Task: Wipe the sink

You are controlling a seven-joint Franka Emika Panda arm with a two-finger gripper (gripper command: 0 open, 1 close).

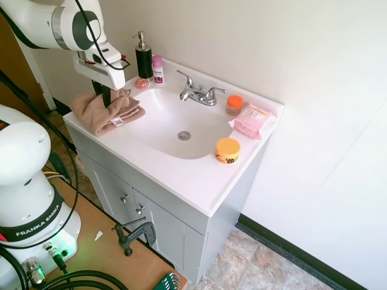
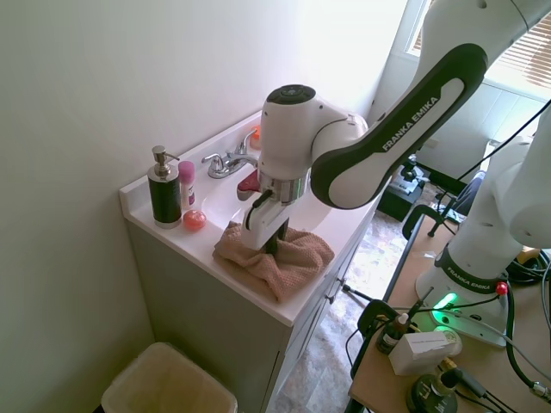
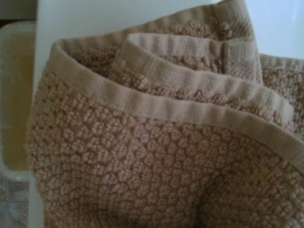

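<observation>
Tan towel (image 1: 107, 112) lies bunched on the white vanity top at the left of the frame, just beside the sink (image 1: 158, 124), which fills the centre. We see the gripper (image 1: 106, 95) pressed down into the towel's folds; we cannot tell how far its fingers are apart. A soap dispenser (image 1: 144, 56) stands behind, near the faucet (image 1: 198, 92).

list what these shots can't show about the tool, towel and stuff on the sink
- Tool fingertips: buried in the tan towel in both exterior views, so open or shut is unknown.
- Pink bottle label: too small to read.
- Sink basin: mostly blocked by the arm in the second exterior view.
</observation>
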